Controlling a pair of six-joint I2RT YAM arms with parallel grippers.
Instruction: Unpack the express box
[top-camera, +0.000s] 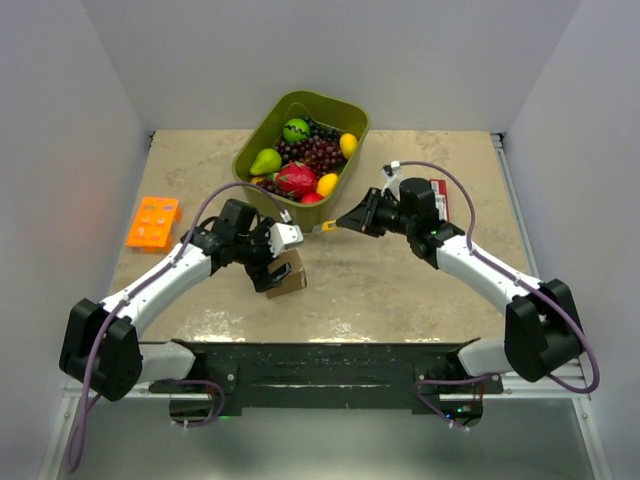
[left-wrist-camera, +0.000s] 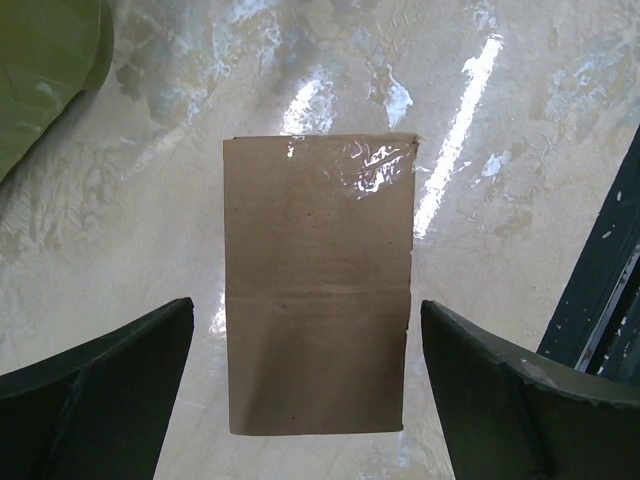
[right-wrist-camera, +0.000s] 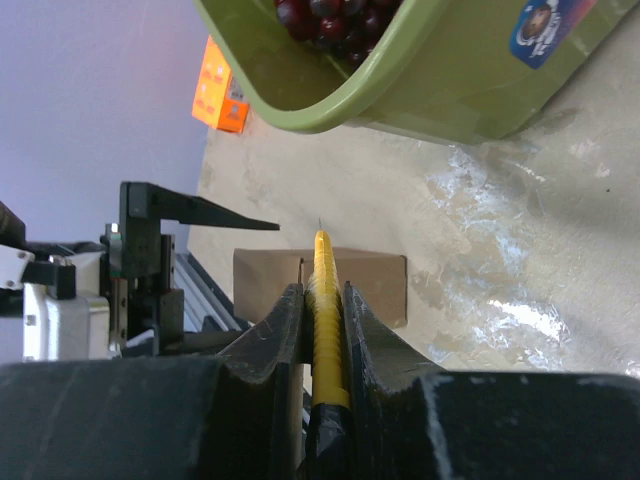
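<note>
The express box (top-camera: 290, 276) is a small brown cardboard box lying on the table in front of the left arm. In the left wrist view the express box (left-wrist-camera: 318, 290) lies flat with its flaps closed, and shiny clear tape shows at its far end. My left gripper (left-wrist-camera: 307, 303) hangs open over it, one finger on each side, neither touching. My right gripper (right-wrist-camera: 322, 289) is shut on a yellow utility knife (right-wrist-camera: 321, 255), whose tip points at the express box (right-wrist-camera: 375, 280). In the top view the right gripper (top-camera: 345, 222) hovers to the right of the box, apart from it.
A green tub (top-camera: 262, 130) full of fruit stands at the back centre, close behind both grippers. An orange tray (top-camera: 153, 222) lies at the left. A slim red packet (top-camera: 440, 195) lies behind the right arm. The black base rail runs along the near edge.
</note>
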